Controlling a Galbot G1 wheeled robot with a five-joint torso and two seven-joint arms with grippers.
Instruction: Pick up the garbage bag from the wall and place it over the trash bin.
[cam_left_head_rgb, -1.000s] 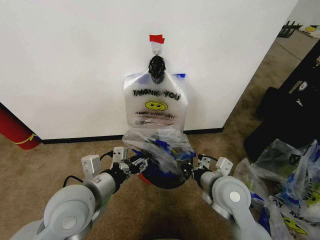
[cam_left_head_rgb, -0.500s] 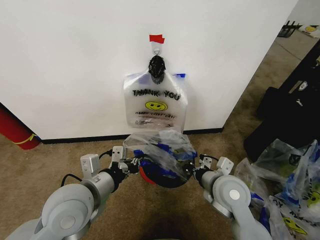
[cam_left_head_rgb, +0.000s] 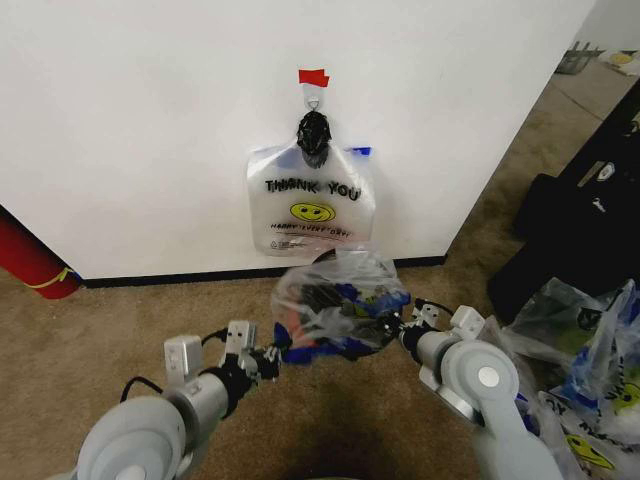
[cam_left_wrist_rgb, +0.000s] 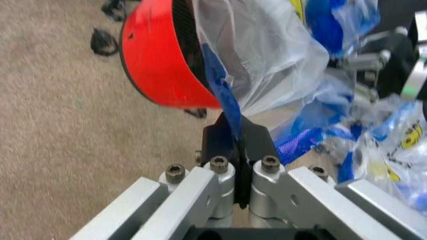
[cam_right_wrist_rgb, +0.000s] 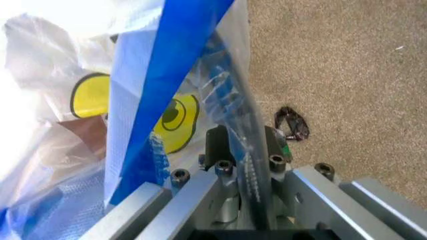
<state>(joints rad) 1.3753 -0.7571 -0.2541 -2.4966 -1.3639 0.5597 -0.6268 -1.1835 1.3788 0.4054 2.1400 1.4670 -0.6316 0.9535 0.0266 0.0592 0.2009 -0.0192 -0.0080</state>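
You have the garbage bag (cam_left_head_rgb: 340, 305) stretched between both claws, and over the last second it has shifted toward the right claw's side and risen a little, so it now sits off the spot where the black rim showed under it. The left claw (cam_left_head_rgb: 272, 362) is clamped shut on a blue edge of the bag, with the trash bin (cam_left_wrist_rgb: 160, 60) just beyond its fingertips, tipped so its red base faces the left wrist camera. The right claw (cam_left_head_rgb: 407, 328) is likewise closed on blue and clear plastic close to its fingers; a yellow smiley print lies just beside its hold.

That tilt suggests the bin may have been dragged or tipped along with the bag, so judge whether the mouth is really around the rim before you let go. Beyond both claws, the flat "THANK YOU" bag (cam_left_head_rgb: 310, 205) hangs on the wall (cam_left_head_rgb: 150, 120) from its hook. Past the right claw lies a heap of spare bags (cam_left_head_rgb: 590, 400)
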